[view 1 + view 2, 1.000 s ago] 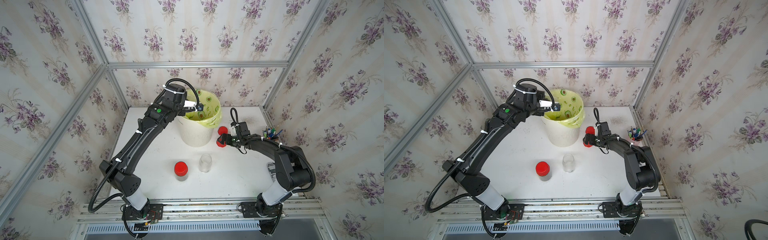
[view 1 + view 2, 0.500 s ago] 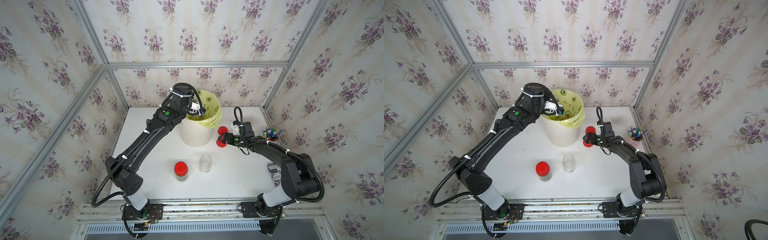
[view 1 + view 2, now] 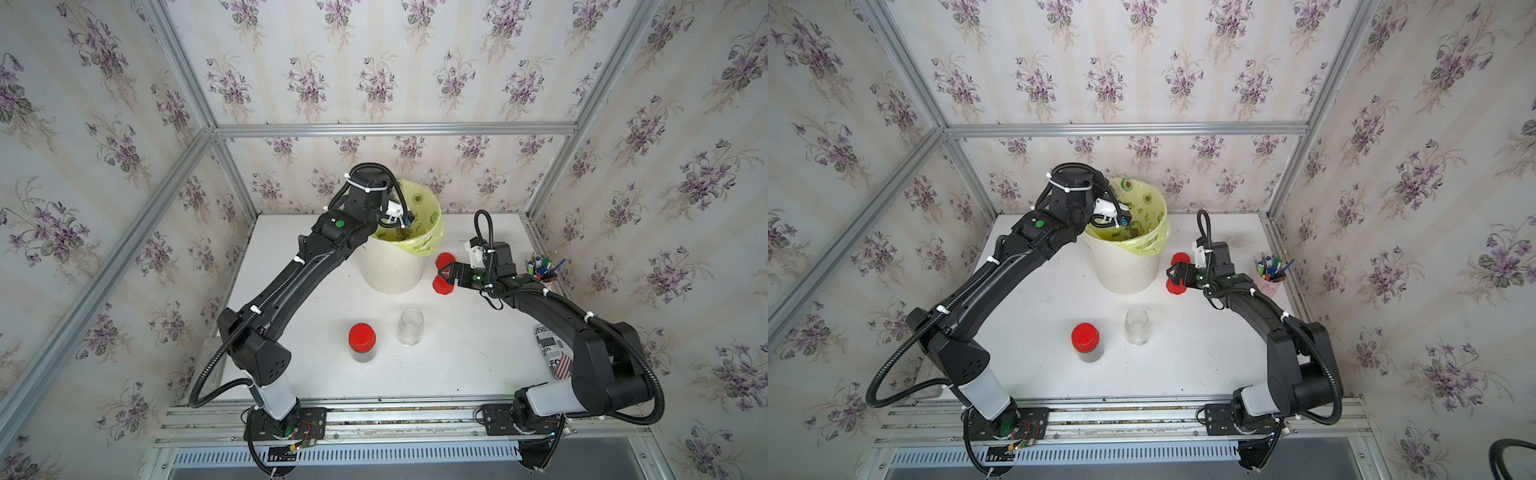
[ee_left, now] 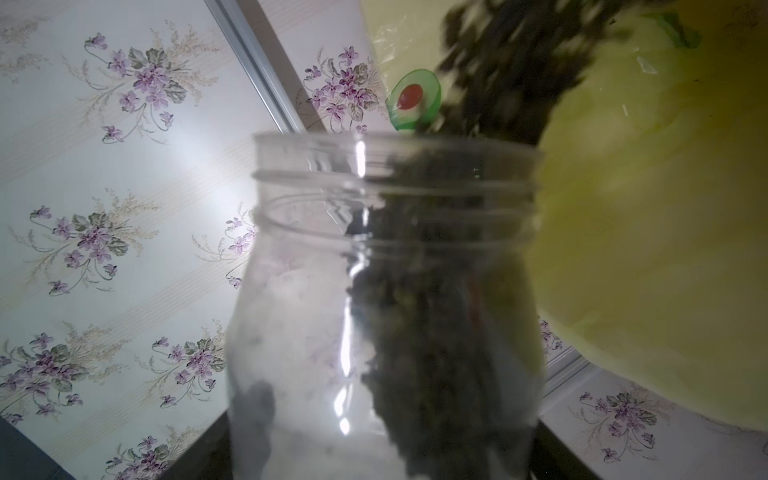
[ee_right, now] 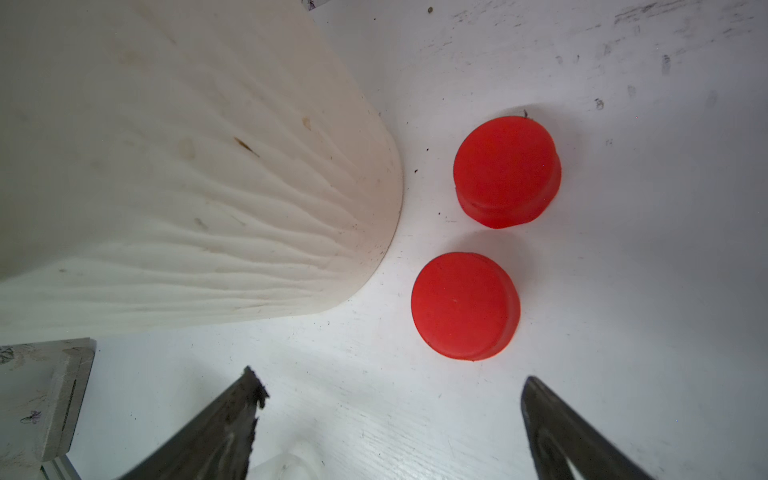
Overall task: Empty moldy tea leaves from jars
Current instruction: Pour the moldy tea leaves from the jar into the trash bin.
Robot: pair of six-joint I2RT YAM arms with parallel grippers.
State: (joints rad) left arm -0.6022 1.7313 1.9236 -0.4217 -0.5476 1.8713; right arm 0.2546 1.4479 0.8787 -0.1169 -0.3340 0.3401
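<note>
Left wrist view shows an open jar tipped over the bin, tea leaves spilling out with plenty left inside; the left hand grips it. On the tabletop, one empty jar looks done and a capped jar of leaves waits. The right hand gapes empty near two loose red caps.

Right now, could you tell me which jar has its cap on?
The leaf-holding jar beside the empty open jar; the third jar, uncapped, pours into the bin.
</note>
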